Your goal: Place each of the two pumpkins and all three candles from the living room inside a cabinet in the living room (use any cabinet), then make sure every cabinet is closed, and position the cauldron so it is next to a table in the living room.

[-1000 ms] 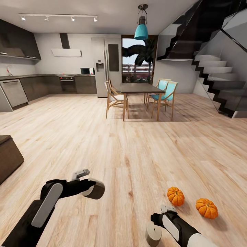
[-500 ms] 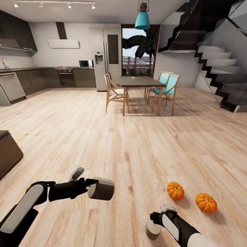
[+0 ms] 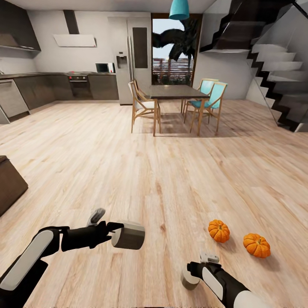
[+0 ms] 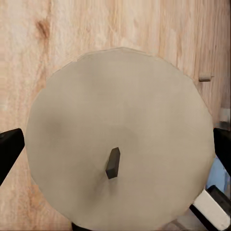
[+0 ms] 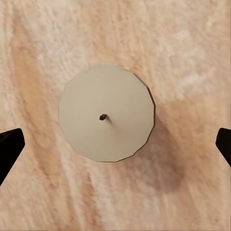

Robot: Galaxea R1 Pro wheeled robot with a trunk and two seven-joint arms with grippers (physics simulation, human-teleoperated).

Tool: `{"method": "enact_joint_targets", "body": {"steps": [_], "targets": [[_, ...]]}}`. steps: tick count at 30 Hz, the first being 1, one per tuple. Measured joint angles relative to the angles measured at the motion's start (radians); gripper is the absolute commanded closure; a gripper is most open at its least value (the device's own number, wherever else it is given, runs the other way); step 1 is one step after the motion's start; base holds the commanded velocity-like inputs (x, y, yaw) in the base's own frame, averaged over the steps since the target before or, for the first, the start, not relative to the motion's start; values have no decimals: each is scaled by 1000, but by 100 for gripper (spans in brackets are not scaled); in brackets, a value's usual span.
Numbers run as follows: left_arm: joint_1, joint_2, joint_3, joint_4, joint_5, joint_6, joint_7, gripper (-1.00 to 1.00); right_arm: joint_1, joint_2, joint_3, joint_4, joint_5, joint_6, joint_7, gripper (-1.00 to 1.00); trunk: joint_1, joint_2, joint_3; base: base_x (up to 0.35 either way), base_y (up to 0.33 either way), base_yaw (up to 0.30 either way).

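Candle sits clamped in left gripper, held off the floor; second candle stands on the floor under the spread-open right gripper. Looks rigid, waxy, probably slick, so grip mid-body across the round sides. Pumpkins lie on the floor just right of it.

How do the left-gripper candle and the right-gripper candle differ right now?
The left candle sits between the left gripper's fingers, lifted and tipped sideways; the right candle stands upright on the floor, with the right gripper's fingers spread wide and apart from it. The left candle looks wider in the head view. Both are beige, round, dark-wicked.
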Motion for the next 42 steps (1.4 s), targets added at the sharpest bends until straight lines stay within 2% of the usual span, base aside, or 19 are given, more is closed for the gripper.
{"method": "enact_joint_targets", "body": {"steps": [4,14,19,28,42], "targets": [[0,0,-2,0,28,1,-1,100,0,1,0,0,0,-5,0,-100,2,-1,-15,0,0,0],[1,2,-2,2,37,2,-2,100,-17,-1,2,-2,1,-3,1,-100,6,-3,-54,0,0,0],[3,8,-2,2,88,1,-2,100,-17,1,2,-1,1,-3,1,-100,8,-4,-70,0,0,0],[4,14,-2,2,97,2,-2,100,-17,1,6,-2,8,-4,3,-100,12,-6,-104,0,0,0],[5,14,-4,2,98,1,-2,100,-17,1,11,-2,17,-4,4,-100,12,-6,-105,32,6,0]]}}
